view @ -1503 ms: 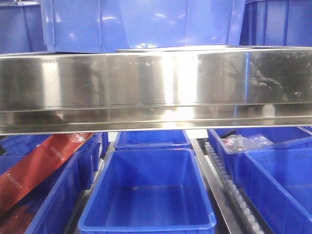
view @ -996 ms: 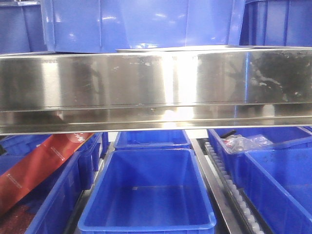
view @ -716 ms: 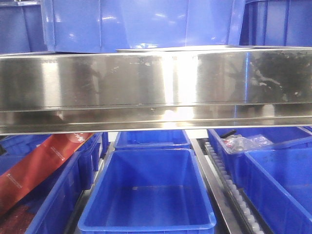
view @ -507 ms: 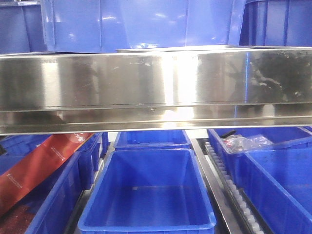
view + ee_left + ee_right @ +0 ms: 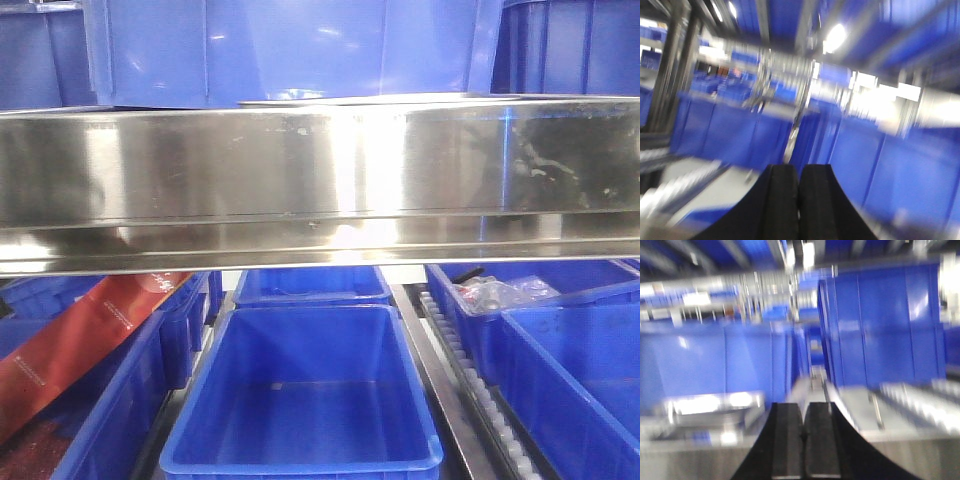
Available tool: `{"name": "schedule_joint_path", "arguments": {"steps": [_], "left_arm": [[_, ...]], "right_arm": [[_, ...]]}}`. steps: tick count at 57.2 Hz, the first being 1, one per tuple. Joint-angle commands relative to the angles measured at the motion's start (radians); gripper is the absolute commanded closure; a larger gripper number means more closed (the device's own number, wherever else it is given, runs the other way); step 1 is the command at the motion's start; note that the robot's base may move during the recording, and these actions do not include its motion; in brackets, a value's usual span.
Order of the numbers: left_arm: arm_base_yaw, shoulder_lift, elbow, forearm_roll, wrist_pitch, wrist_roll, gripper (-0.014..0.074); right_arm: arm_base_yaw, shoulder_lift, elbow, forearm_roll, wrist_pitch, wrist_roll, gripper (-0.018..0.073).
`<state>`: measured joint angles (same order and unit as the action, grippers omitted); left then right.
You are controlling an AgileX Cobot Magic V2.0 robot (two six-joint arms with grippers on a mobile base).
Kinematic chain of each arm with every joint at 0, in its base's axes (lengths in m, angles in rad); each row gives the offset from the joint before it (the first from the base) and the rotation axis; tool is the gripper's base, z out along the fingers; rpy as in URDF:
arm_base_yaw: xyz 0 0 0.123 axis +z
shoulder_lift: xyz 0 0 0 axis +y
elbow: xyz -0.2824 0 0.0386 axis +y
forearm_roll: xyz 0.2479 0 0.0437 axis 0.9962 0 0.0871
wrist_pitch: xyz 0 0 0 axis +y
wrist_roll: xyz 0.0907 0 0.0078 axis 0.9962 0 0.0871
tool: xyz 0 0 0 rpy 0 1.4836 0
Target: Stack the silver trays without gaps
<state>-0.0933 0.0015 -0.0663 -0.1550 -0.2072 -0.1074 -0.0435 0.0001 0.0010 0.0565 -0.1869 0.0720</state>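
Observation:
A silver tray fills the front view from edge to edge, its mirror side facing me. A thin seam runs along it above a lower steel band, so it looks nested on another tray. A further steel rim peeks up behind. The left wrist view is blurred; my left gripper is shut with nothing between its black pads. The right wrist view is also blurred; my right gripper is shut and empty, above a steel surface, with a shiny tray off to its left. Neither gripper shows in the front view.
Below the trays stand deep blue bins; one on the right holds bagged parts. A red box leans in the bins at the left. A roller rail runs between bins. More blue bins stand behind.
The trays stay where they were. Only the dark reflections on the right part of the tray's side have shifted a little.

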Motion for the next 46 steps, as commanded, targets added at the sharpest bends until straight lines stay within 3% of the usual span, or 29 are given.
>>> {"name": "schedule_joint_path", "arguments": {"steps": [1, 6, 13, 19, 22, 25, 31, 39, 46], "left_arm": [[-0.001, -0.002, -0.107, -0.049, 0.047, -0.009, 0.0613], [-0.001, -0.002, -0.260, -0.033, 0.236, -0.007, 0.0613], [-0.001, 0.075, -0.485, 0.067, 0.498, 0.000, 0.0613], [-0.001, 0.188, -0.654, 0.149, 0.681, 0.002, 0.0613], [-0.001, 0.253, -0.734, 0.155, 0.780, 0.044, 0.0613], [-0.001, 0.338, -0.831, 0.137, 0.894, 0.124, 0.0613], [-0.001, 0.504, -1.018, 0.069, 1.037, 0.209, 0.0613], [-0.001, 0.728, -1.262, -0.048, 1.171, 0.222, 0.0613], [-0.001, 0.913, -1.440, -0.097, 1.288, 0.222, 0.0613]], "right_arm": [[0.005, 0.000, -0.058, 0.034, -0.056, 0.010, 0.0640], [0.005, 0.000, -0.195, 0.036, 0.067, 0.024, 0.0640], [0.005, 0.000, -0.455, 0.036, 0.417, 0.024, 0.0640], [0.005, 0.036, -0.639, 0.034, 0.643, 0.024, 0.0640], [0.005, 0.081, -0.728, 0.034, 0.727, 0.024, 0.0640], [0.005, 0.144, -0.820, 0.034, 0.822, 0.015, 0.0640], [0.005, 0.284, -0.997, 0.034, 1.006, -0.006, 0.0640], [0.005, 0.508, -1.200, 0.034, 1.210, -0.025, 0.0640], [0.005, 0.701, -1.334, 0.034, 1.340, -0.107, 0.0640]]}}
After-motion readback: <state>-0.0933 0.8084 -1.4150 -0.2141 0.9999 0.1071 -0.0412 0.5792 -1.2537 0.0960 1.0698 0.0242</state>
